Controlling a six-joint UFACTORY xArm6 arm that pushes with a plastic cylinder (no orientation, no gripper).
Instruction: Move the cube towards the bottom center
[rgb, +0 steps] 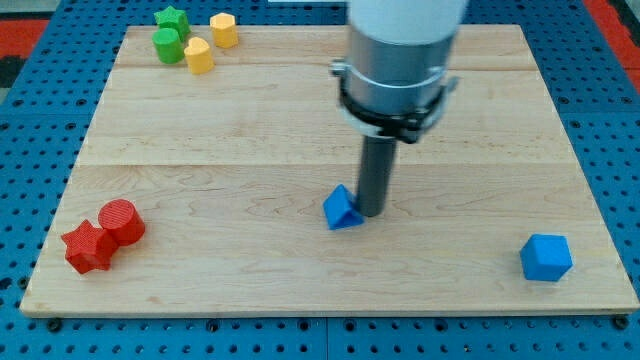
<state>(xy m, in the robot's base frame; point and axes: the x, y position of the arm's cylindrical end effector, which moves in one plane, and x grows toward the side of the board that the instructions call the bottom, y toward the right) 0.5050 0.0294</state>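
Blue cube (546, 257) at view's bottom right — well apart from my tip (371, 212)

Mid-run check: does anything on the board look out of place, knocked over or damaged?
Nothing stands out. My tip sits against the right side of the small blue block near the board's centre; the blue cube sits alone at the view's bottom right. Red, green and yellow blocks stay clustered in corners, undamaged.

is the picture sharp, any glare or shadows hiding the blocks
Camera view: even, soft lighting, no strong glare on the wooden board. Small shadows only under my tip and the blue block beside it. The arm's pale housing looks slightly soft; the blocks are sharp.
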